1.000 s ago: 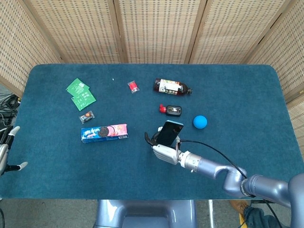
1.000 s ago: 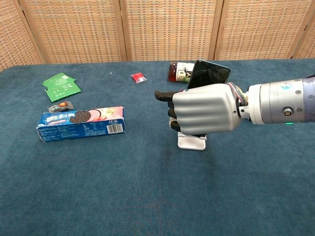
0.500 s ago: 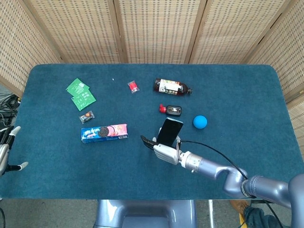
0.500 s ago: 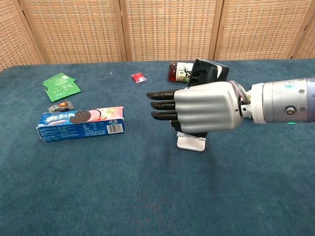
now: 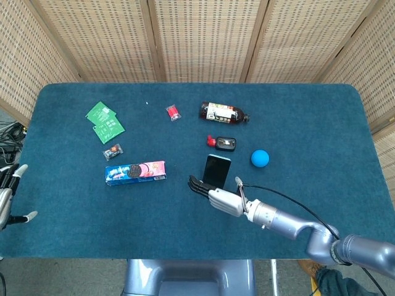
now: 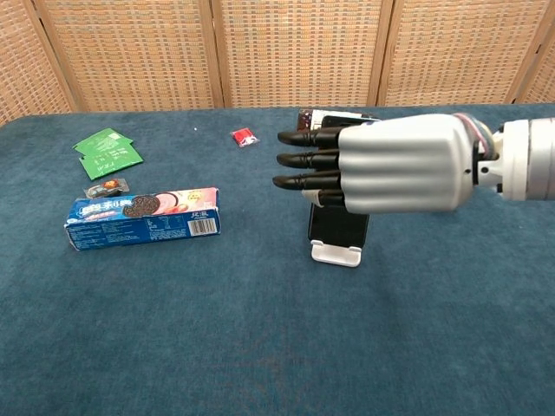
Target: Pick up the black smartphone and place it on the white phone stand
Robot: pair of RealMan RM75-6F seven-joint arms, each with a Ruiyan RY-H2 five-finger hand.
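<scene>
The black smartphone [image 5: 216, 170] [image 6: 338, 227] stands leaning upright in the white phone stand [image 6: 336, 253] near the table's middle. My right hand [image 5: 217, 194] [image 6: 381, 165] is open, its dark fingers stretched out flat and pointing left. It holds nothing and hovers just in front of and above the phone, apart from it. In the chest view it hides the phone's upper part. My left hand [image 5: 7, 197] shows at the far left edge of the head view, off the table, fingers spread.
A blue cookie box [image 5: 136, 172] lies left of the stand. Behind it are a dark bottle [image 5: 223, 113], a small black and red item [image 5: 222, 143] and a blue ball [image 5: 260, 158]. Green packets [image 5: 103, 121], a red wrapper [image 5: 174, 113] and a small candy [image 5: 113, 150] lie further left.
My right hand let go of the phone, straightened its fingers and moved up. The phone now stands more upright in the stand, free of the hand.
</scene>
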